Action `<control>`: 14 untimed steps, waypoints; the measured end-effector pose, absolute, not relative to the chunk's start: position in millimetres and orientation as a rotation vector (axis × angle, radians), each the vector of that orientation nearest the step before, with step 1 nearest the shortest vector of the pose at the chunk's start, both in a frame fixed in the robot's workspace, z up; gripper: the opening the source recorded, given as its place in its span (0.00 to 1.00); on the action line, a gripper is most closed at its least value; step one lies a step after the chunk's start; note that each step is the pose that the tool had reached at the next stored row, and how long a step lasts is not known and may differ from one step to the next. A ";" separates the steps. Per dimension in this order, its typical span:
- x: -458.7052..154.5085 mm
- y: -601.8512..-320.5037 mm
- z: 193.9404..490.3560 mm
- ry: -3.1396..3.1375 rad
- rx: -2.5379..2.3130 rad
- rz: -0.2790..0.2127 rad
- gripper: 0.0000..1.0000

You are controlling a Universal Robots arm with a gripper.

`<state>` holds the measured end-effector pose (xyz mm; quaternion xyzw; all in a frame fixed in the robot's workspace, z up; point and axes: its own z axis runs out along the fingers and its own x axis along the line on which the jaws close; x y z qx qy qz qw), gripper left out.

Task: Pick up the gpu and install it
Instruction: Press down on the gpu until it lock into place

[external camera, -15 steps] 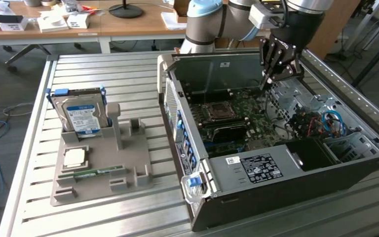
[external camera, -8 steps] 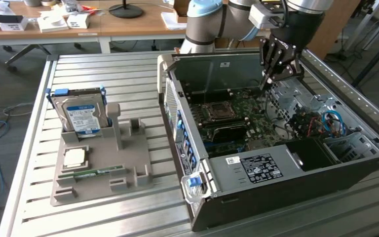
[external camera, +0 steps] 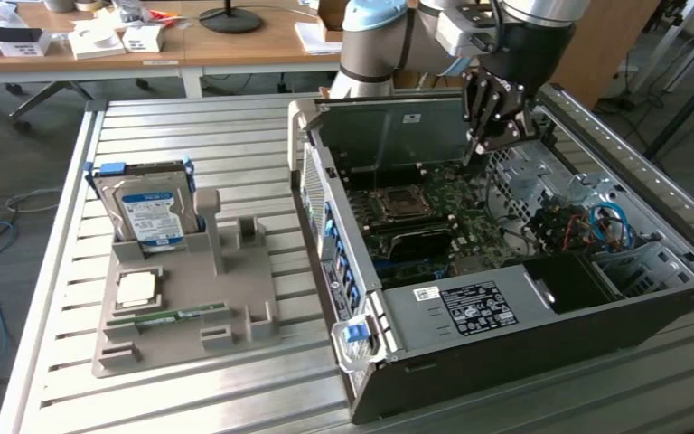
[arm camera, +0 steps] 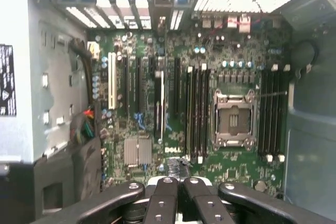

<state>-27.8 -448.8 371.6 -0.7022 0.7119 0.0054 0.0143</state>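
**Position.** The gripper (external camera: 488, 136) hangs over the open computer case (external camera: 636, 298), upper right of centre in the exterior view. Its fingers (arm camera: 163, 198) are pressed together, and nothing is seen clamped between them.

**Task item.** The gpu (arm camera: 158, 103) appears to be the thin dark strip standing edge-on among the motherboard's expansion slots. Whether it is fully seated cannot be told.

**Handling, judged.** The card is light, stiff and thin, with a fragile board and edge contacts. It is best held along its free long edge, near the bracket end, and kept upright.
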 end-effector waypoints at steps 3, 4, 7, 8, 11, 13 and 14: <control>-39.5 -445.9 370.1 2.216 -2.186 0.016 0.11; -43.5 -445.0 369.4 2.216 -2.186 0.016 0.11; -53.3 -443.5 367.6 2.217 -2.186 0.016 0.11; -55.8 -443.2 366.8 2.217 -2.187 0.015 0.11; -58.2 -443.1 361.6 2.219 -2.186 0.013 0.11; -58.2 -443.1 357.9 2.219 -2.186 0.013 0.11; -58.0 -443.2 356.7 2.220 -2.185 0.014 0.11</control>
